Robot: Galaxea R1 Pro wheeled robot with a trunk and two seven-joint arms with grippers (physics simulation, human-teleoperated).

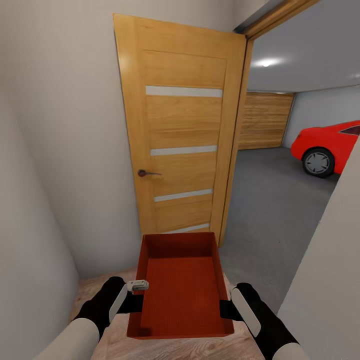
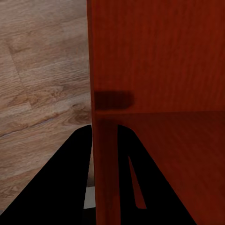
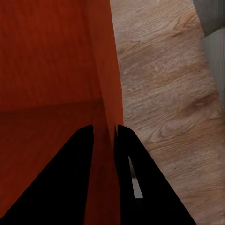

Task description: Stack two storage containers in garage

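One orange-red storage container with a ribbed bottom is carried low in front of me, above light wood plank flooring. My left gripper is shut on its left wall, one black finger outside and one inside. On the opposite side, my right gripper is shut on the right wall the same way. Through the doorway ahead lies the garage with its dark grey concrete floor and a plank door.
An open wooden door with frosted strips and a handle stands straight ahead, against the left wall. A red car is parked at the right inside the garage. A white wall is close on my right.
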